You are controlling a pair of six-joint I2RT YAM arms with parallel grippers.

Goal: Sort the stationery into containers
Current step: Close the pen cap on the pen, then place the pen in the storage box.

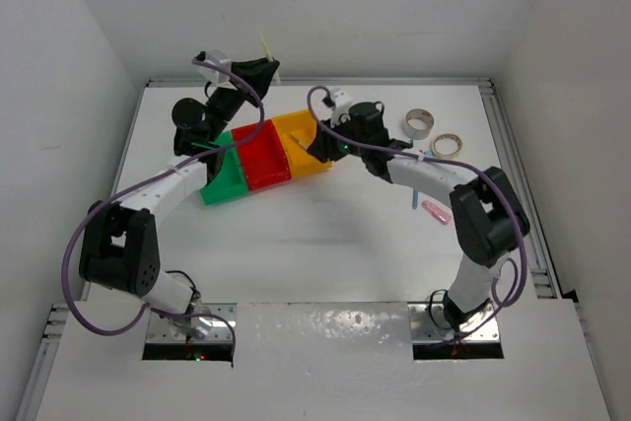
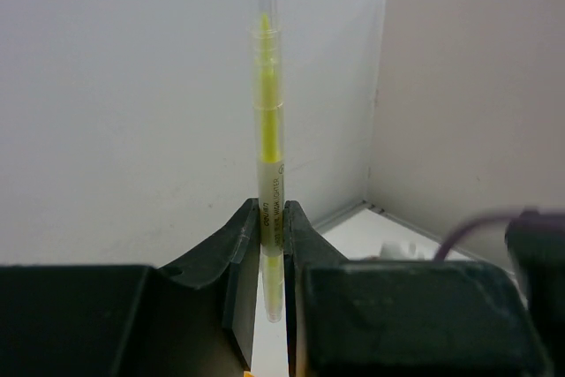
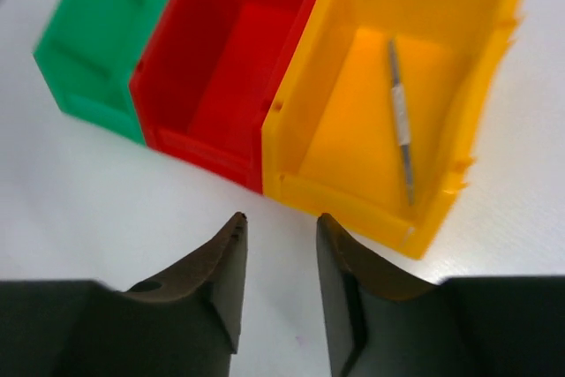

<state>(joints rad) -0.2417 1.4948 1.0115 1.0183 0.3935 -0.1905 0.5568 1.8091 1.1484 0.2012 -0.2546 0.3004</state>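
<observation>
In the left wrist view my left gripper [image 2: 271, 209] is shut on a thin yellow highlighter [image 2: 267, 130], which stands upright between the jaws. From above, that gripper [image 1: 264, 68] is raised behind the bins with the highlighter [image 1: 266, 48] sticking up. The green [image 1: 229, 182], red [image 1: 264, 163] and yellow [image 1: 296, 131] containers sit joined in a row. My right gripper [image 1: 317, 142] hovers at the yellow bin's edge. Its jaws [image 3: 281, 222] stand open and empty just short of the yellow bin [image 3: 353, 200]. A thin grey pen [image 3: 401, 121] lies inside that bin. The red bin [image 3: 190, 143] and green bin [image 3: 88, 50] look empty.
A grey-white tape roll [image 1: 418, 124] and a tan tape roll [image 1: 446, 144] lie at the back right. A blue pen [image 1: 415, 196] and a pink stick [image 1: 436, 211] lie beside the right forearm. White walls close in the table on three sides.
</observation>
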